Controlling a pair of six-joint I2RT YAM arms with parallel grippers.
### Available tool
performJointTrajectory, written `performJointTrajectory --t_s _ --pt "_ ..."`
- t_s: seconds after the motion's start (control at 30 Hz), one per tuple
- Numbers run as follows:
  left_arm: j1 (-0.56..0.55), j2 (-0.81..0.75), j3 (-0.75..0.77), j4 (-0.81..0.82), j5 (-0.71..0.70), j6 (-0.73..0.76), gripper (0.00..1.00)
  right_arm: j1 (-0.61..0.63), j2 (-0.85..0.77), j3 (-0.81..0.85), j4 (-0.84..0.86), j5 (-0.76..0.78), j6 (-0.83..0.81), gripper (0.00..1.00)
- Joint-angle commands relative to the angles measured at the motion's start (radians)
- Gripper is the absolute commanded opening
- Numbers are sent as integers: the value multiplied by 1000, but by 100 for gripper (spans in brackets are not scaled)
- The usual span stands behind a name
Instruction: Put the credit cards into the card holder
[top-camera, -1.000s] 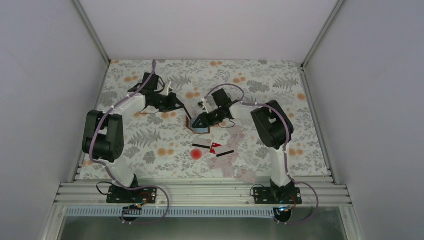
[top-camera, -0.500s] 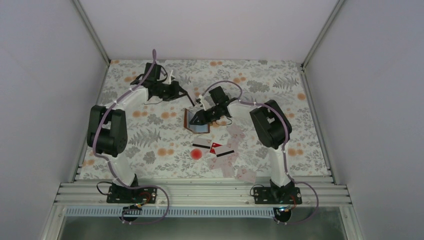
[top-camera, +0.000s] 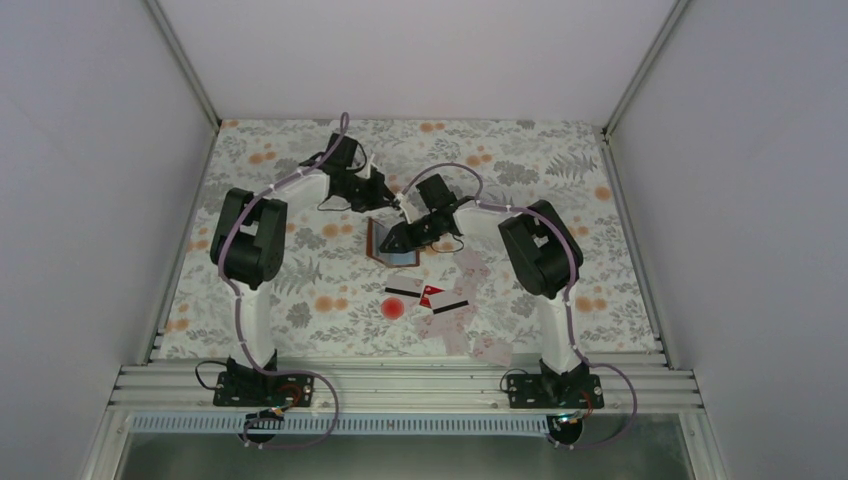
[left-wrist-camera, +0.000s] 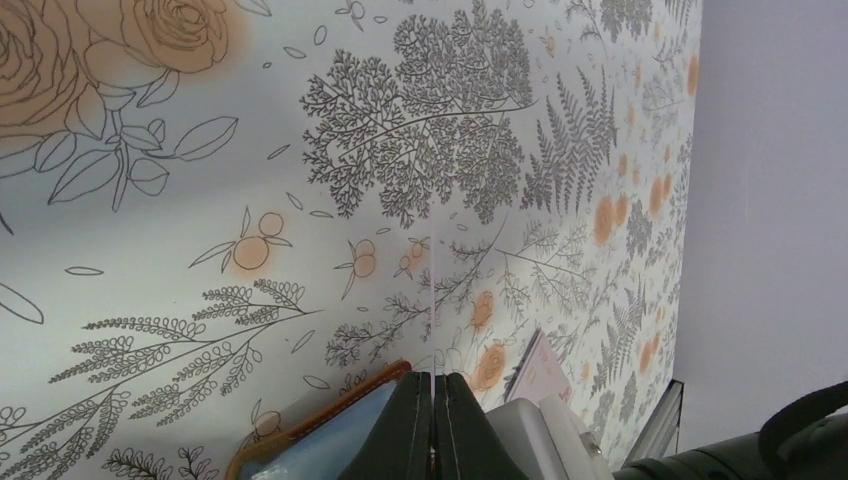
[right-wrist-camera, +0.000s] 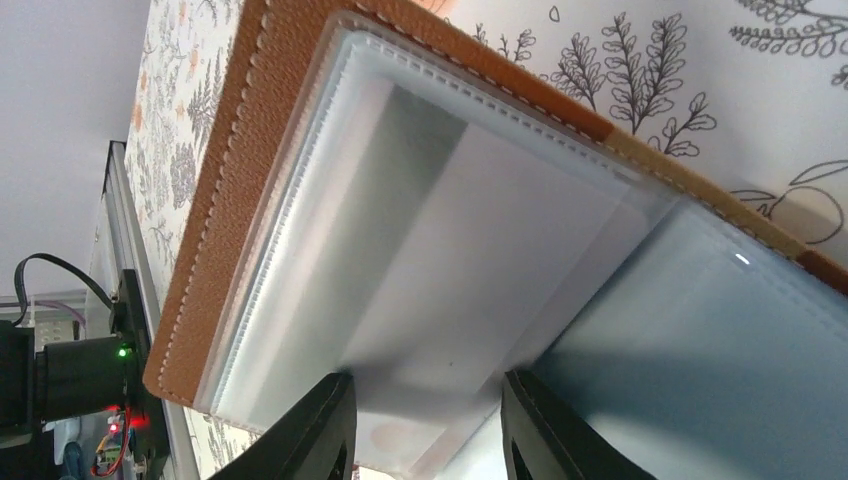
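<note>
The brown card holder (top-camera: 393, 252) lies open at mid-table, its clear pockets filling the right wrist view (right-wrist-camera: 420, 230). My right gripper (top-camera: 395, 240) is open, its jaws spread over the pockets (right-wrist-camera: 425, 425). My left gripper (top-camera: 392, 206) is shut on a pale credit card (left-wrist-camera: 432, 300), seen edge-on, just beyond the holder's stitched edge (left-wrist-camera: 330, 412). More credit cards lie nearer me: black-striped ones (top-camera: 403, 290) (top-camera: 450, 306), a red one (top-camera: 431, 295) and pale ones (top-camera: 470, 270).
A round red spot (top-camera: 392, 309) marks the floral cloth next to the striped cards. More pale cards (top-camera: 488, 348) lie near the front rail. White walls and metal posts close in the table on three sides.
My left arm has swung right from the far left, bringing its gripper to the card holder's far side. The right gripper has stayed on the holder.
</note>
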Motion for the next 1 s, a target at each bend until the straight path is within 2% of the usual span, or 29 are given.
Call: performJointTrajectory --t_s 0.0,0.2,0.4,0.53,0.77,0.9,0.97 --pt "-19 0 -58 28 61 -69 2 14 20 32 -5 15 -9 38" --pt "-37 -2 -112 79 114 -99 2 15 28 37 -11 28 -6 38" --pt "-43 -6 -64 43 100 -91 2 25 37 41 -6 79 27 38" --pt "-46 -6 -38 -33 44 -52 2 42 43 58 -20 120 43 38" --pt "-50 -17 0 -67 39 -40 2 68 56 61 -44 220 77 39" --pt "-52 -2 108 -206 -40 28 2 82 56 63 -64 269 78 39" --pt "-52 -6 105 -190 12 8 2 93 55 61 -67 290 82 39"
